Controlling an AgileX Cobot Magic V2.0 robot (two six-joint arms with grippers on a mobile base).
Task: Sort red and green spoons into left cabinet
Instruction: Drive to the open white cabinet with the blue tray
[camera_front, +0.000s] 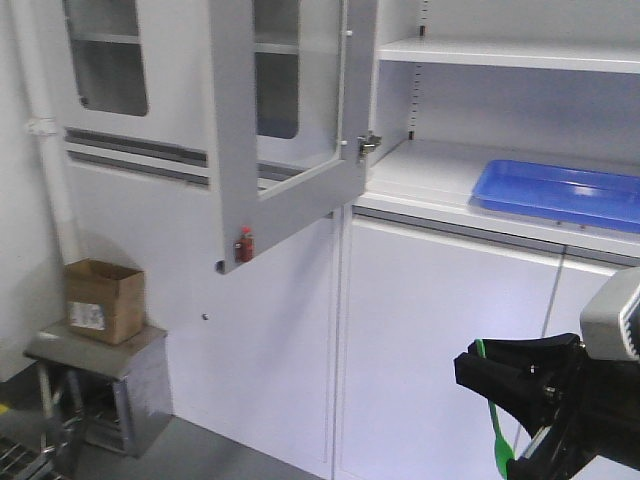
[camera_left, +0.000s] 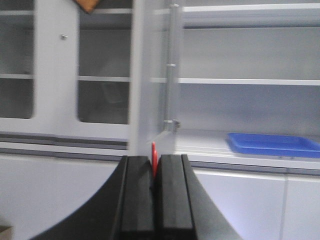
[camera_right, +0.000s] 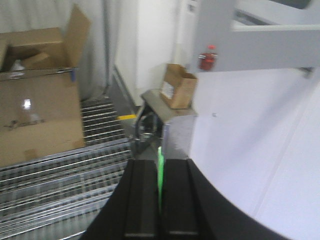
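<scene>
While both arms hang short of the light grey metal cabinet (camera_front: 440, 165), each carries one spoon pinched tight so it cannot slip. The left gripper (camera_left: 155, 161) is clenched on the thin bright red plastic spoon (camera_left: 154, 151), which stands upright between its jaws, facing the cabinet's open shelf. The right gripper (camera_front: 520, 372), low before the cabinet's front, is clamped on the thin bright green plastic spoon (camera_front: 497, 432), whose length dangles beneath it. A glazed grey cabinet door (camera_front: 290, 130) stands swung open, apparently for access. A flat blue plastic tray (camera_front: 560, 190) lies on the cabinet shelf. Neither spoon is shelved yet.
</scene>
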